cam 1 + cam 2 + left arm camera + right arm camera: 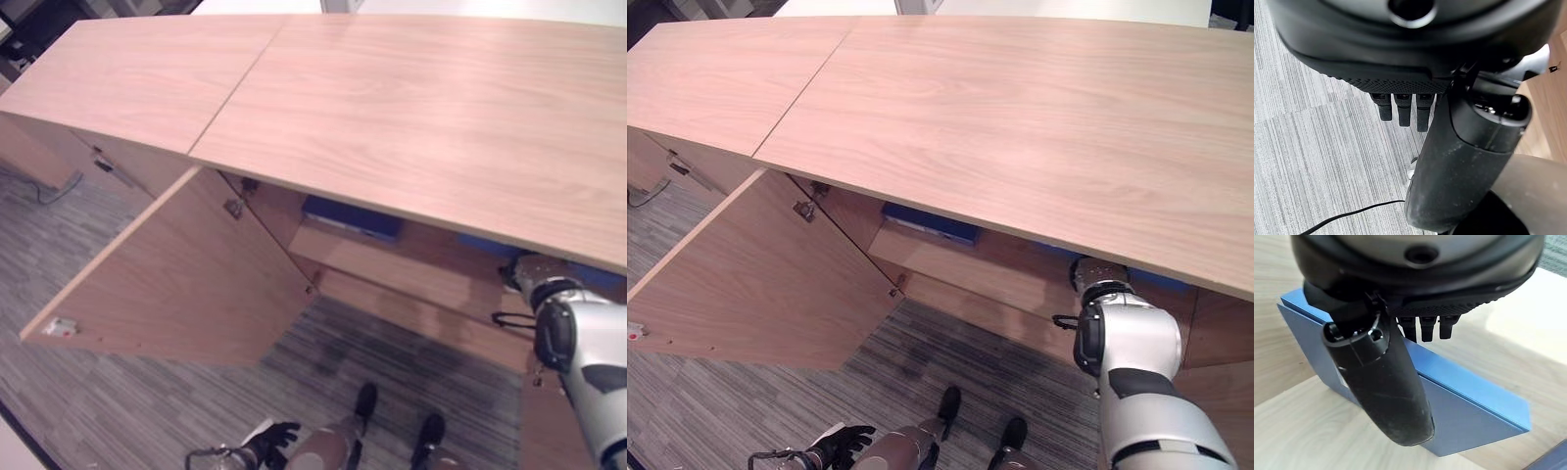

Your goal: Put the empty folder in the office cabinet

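Placing step: I see R hand inside the office cabinet, thumb and fingers open around the blue folder standing on the shelf, L hand idle, relaxed, over carpet; next, I judge, close the hand on it.

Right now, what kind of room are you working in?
Probably an office: a long light-wood cabinet with its door swung open, grey striped carpet on the floor, and a blue folder at the right hand on a wooden shelf.
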Motion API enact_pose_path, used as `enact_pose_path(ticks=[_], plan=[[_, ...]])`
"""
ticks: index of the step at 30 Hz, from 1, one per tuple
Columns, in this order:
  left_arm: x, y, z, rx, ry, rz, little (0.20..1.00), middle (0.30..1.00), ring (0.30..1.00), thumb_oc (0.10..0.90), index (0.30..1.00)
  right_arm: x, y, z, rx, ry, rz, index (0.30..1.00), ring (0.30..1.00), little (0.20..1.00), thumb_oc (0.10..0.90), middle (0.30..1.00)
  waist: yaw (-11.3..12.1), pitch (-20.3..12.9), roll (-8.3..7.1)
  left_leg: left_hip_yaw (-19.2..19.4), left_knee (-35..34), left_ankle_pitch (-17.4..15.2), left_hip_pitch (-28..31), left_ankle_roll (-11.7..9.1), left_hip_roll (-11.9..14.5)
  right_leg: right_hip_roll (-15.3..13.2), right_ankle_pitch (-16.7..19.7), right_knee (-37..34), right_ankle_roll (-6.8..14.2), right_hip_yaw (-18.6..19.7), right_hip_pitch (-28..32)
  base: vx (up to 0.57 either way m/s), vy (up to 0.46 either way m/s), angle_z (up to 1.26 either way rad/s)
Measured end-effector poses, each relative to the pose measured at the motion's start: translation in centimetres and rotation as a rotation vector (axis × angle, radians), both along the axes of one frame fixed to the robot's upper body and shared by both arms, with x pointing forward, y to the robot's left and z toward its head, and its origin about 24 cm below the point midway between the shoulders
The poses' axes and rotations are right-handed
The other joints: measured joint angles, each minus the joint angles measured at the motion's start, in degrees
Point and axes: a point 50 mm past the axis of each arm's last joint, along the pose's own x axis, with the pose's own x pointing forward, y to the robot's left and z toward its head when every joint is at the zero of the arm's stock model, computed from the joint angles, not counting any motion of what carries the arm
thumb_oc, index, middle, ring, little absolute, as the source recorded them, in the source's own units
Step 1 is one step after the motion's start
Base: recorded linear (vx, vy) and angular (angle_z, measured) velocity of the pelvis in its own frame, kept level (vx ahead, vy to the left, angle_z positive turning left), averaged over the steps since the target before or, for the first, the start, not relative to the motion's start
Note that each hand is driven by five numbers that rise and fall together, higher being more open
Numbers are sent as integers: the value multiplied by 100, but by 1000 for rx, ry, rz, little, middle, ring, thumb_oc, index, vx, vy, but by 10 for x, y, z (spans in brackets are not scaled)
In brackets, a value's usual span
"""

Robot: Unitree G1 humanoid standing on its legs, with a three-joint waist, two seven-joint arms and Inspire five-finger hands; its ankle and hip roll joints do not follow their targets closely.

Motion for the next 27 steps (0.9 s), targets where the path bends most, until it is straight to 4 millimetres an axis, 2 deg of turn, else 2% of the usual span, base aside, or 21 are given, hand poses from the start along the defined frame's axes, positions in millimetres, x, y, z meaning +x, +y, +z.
enact_pose_path(ticks=[2, 3, 6, 7, 8, 12, 14, 18, 24, 27], plan=[[1, -2, -1, 3, 0, 5, 900, 900, 900, 800, 900, 0, 14, -12, 12, 16, 28, 900, 900, 900, 800, 900, -16, -6, -11, 8, 0, -3, 2, 0, 12, 17, 4, 0, -6, 13, -3, -11, 2, -6], [1, -2, -2, 12, 0, 16, 900, 900, 900, 800, 900, -1, 31, -25, 29, 39, 59, 900, 900, 900, 800, 900, -25, -6, -12, 32, 0, -10, 2, -4, 27, 30, 4, -4, -7, 36, -17, -15, 5, -8], [-3, -3, -4, 19, 11, 32, 900, 900, 900, 800, 900, -6, 65, -52, 74, 89, 114, 900, 900, 900, 800, 900, -37, -12, -37, 147, -1, -36, 1, 5, 59, 59, 8, 17, -18, 164, -98, -24, 7, -20], [-5, -4, -5, 24, 16, 37, 900, 900, 900, 800, 900, -10, 83, -64, 82, 99, 136, 900, 900, 900, 800, 900, -119, -8, -47, 160, -1, -40, -4, 2, 65, 70, 14, 28, -27, 195, -121, -18, 16, -18], [-5, -3, -5, 29, 20, 40, 900, 900, 900, 800, 900, -11, 91, -68, 86, 100, 150, 900, 900, 900, 800, 900, -151, -9, -59, 177, -1, -43, -6, 0, 71, 76, 13, 36, -28, 218, -138, -12, 12, -15], [-9, 0, -7, 35, 32, 88, 900, 900, 900, 800, 900, -11, 105, -71, 91, 89, 169, 900, 900, 900, 800, 900, -228, -3, -101, 285, 0, -52, -41, -5, 90, 87, 19, 61, -32, 296, -229, -23, 14, -13], [-8, 3, -6, 45, 30, 101, 900, 900, 900, 800, 900, -9, 101, -66, 76, 52, 172, 900, 900, 900, 800, 900, -288, -5, -171, 287, -1, -47, -162, -10, 97, 88, 20, 103, -31, 303, -368, 0, 0, 0], [-8, 4, -7, 38, 32, 123, 900, 900, 900, 800, 900, -6, 99, -61, 12, 41, 205, 900, 900, 900, 800, 900, -303, 10, -199, 300, -1, -29, -220, 2, 90, 83, 49, 113, -49, 323, -442, -4, 5, -1], [-7, 8, -7, 52, 47, 157, 900, 900, 900, 800, 900, 0, 117, -50, -62, -32, 283, 900, 900, 900, 800, 900, -450, 87, -312, 357, -4, -27, -287, 6, 94, 93, 66, 109, -68, 394, -533, -4, 13, -4], [-3, 10, -6, 65, 48, 158, 900, 900, 900, 800, 900, 0, 119, -50, -90, -25, 300, 900, 900, 900, 800, 900, -460, 122, -354, 422, -7, -33, -286, 15, 99, 98, 88, 75, -70, 430, -540, -5, 20, -11]])
